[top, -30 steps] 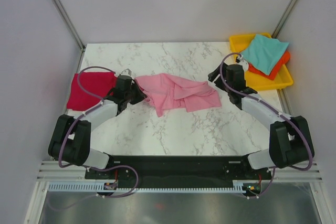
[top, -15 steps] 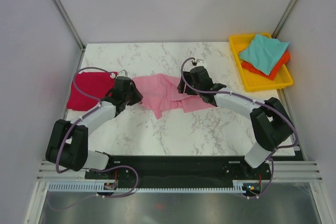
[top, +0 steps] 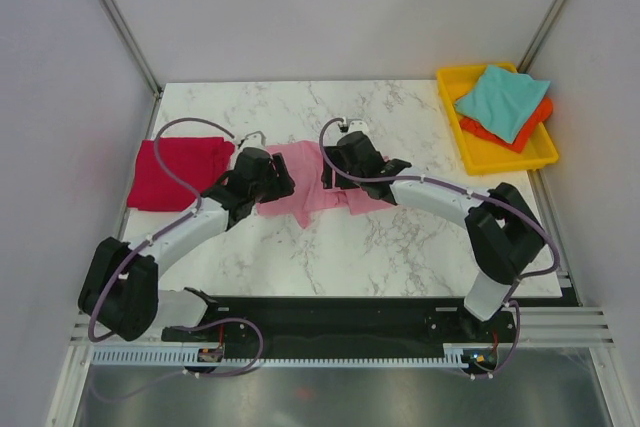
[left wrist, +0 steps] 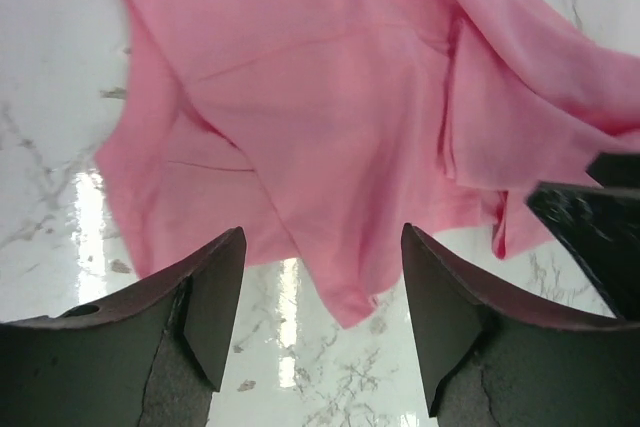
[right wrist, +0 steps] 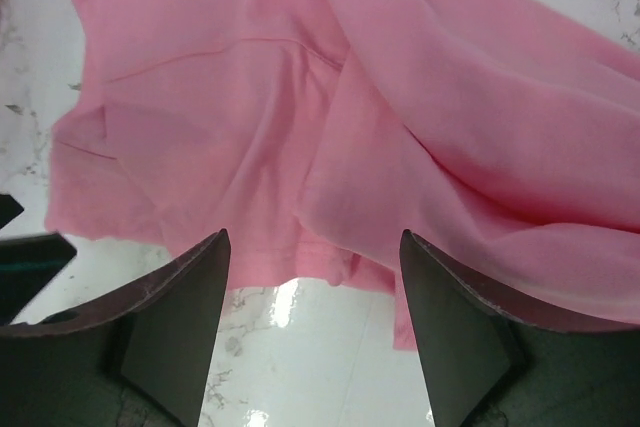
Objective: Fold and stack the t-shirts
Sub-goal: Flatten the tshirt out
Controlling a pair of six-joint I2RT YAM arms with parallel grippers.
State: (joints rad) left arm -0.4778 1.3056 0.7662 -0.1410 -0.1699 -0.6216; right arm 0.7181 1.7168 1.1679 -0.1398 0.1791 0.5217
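Here, a rumpled soft pink t-shirt (left wrist: 330,127) on glossy marble table (left wrist: 50,97).

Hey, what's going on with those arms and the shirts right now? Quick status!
Left gripper and right gripper open, above pink shirt, holding nothing. Pink shirt rumpled, unfolded. Red shirt lies left; teal shirt on orange shirt in yellow tray.

I count 4 tees on the worktop (top: 420,247): 1 pink shirt (top: 303,175) mid, 1 crimson shirt (top: 160,185) at left edge, 1 teal shirt (top: 500,97) + 1 orange shirt (top: 528,127) at far-right corner. 1 yellow tray (top: 500,159). 2 grippers: left gripper (left wrist: 322,237), right gripper (right wrist: 313,237).
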